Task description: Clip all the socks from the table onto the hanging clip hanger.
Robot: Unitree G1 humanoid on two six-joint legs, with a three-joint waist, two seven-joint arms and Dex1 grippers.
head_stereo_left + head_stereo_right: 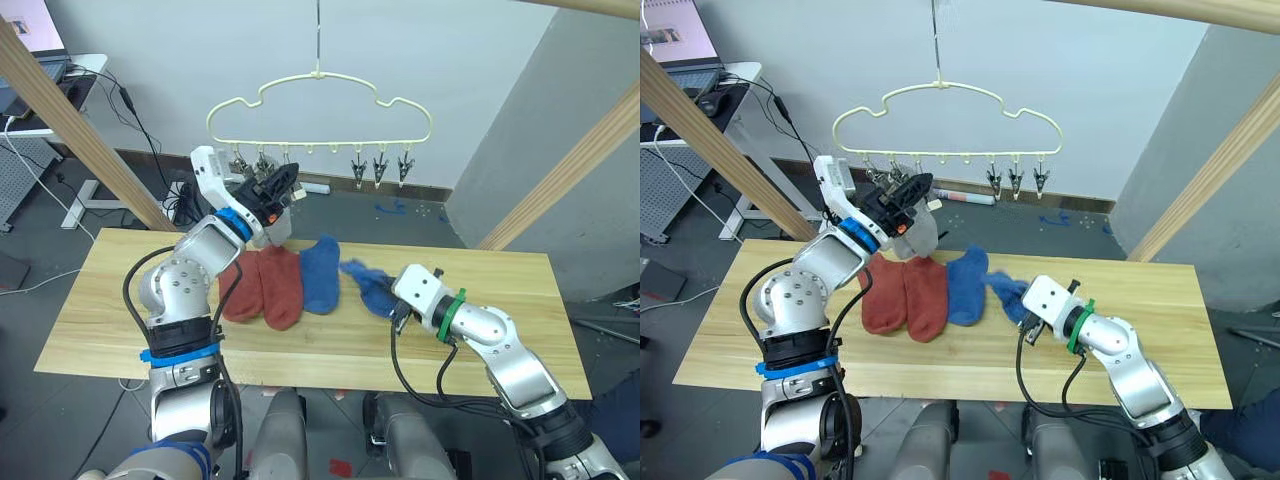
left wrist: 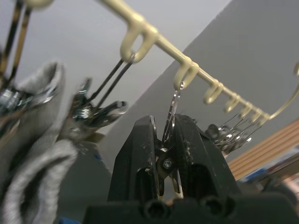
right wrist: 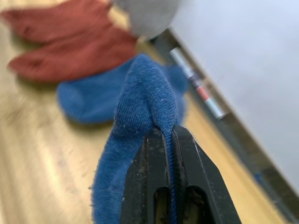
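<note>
Hanging from the thin pale-yellow wire clip hanger (image 1: 318, 108), two light grey knit socks dangle by the raised left gripper (image 2: 164, 140).
That gripper's black fingers squeeze a small grey metal clip (image 2: 171, 122) on the hanger's row. On the pale wooden table (image 1: 120, 300) lie two rust-red socks (image 1: 265, 285) side by side and a flat blue sock (image 1: 321, 273) just beside them. The right gripper (image 3: 169, 140) pinches a crumpled blue sock (image 3: 140, 121) over the tabletop.
</note>
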